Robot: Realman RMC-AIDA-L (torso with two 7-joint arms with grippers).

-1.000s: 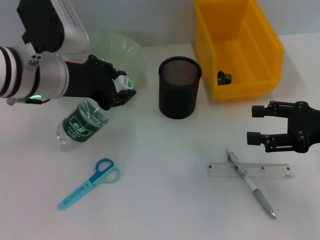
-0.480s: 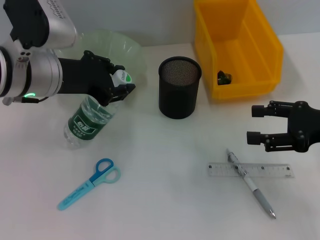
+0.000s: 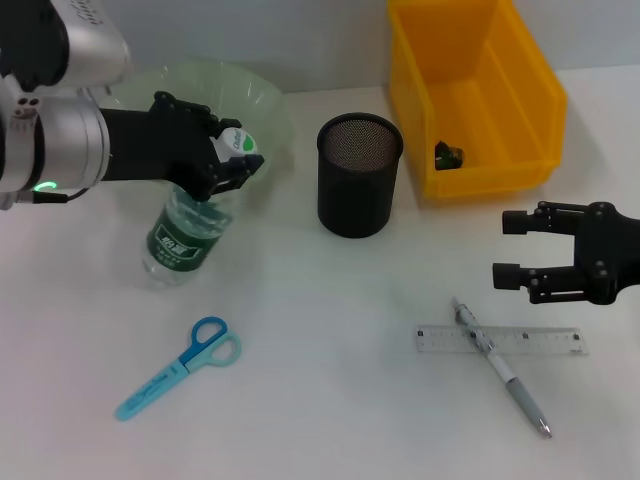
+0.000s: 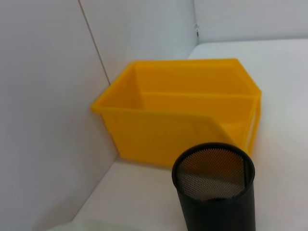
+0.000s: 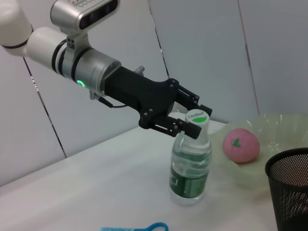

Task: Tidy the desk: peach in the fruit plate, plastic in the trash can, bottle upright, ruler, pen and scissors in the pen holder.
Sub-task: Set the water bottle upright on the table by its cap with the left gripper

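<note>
Clear plastic, one bottle [image 3: 185, 232] is standing nearly upright on the white worktop [image 3: 320, 400], with the left gripper [image 3: 222, 160] clamping its neck just under the cap. Behind it one pale green plate [image 3: 262, 100] is holding one pink peach [image 5: 240, 145]. One pair of blue scissors [image 3: 180, 366] is lying nearer the front. One black mesh pen holder [image 3: 359, 175] is standing mid-worktop, one yellow bin [image 3: 475, 90] beyond it. One pen [image 3: 500, 366] is lying across one ruler [image 3: 500, 340]. Above them, the right gripper [image 3: 512, 250] is hovering with fingers spread, holding nothing.
</note>
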